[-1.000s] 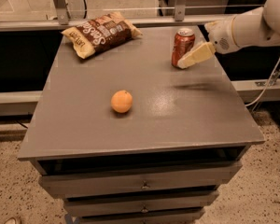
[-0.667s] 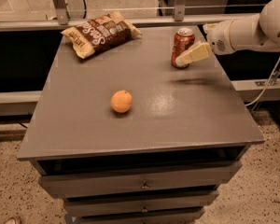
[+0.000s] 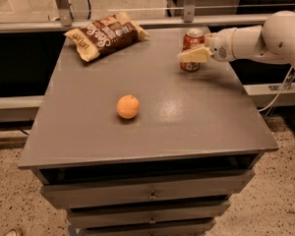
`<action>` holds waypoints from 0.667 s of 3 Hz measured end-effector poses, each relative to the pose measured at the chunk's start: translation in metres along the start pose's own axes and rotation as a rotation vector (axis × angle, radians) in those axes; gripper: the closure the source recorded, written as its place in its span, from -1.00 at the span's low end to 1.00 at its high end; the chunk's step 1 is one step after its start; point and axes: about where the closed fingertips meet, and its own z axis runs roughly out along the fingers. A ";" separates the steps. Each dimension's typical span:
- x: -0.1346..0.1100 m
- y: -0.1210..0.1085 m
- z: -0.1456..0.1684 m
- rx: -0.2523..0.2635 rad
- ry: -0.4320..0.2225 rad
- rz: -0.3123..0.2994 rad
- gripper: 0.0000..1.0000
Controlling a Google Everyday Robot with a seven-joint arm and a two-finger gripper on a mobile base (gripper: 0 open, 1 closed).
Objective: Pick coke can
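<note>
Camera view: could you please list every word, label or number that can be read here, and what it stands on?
chip bag: white lettering, too blurred to read.
coke can: white markings, illegible; the hand is at its lower half, partly covering it.
orange, table: no text.

Dim, soft overhead light puts a pale sheen on the table [image 3: 187, 113] beside the orange [image 3: 128, 106]. The gripper [image 3: 191, 54], at the coke can [image 3: 192, 39], throws a faint shadow below it.

The gripper [image 3: 188, 56] sits at the upright coke can [image 3: 193, 39], table's far right.
</note>
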 end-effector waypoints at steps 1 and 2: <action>-0.004 0.006 -0.001 -0.030 -0.037 0.004 0.22; -0.030 0.021 -0.008 -0.075 -0.107 -0.032 0.68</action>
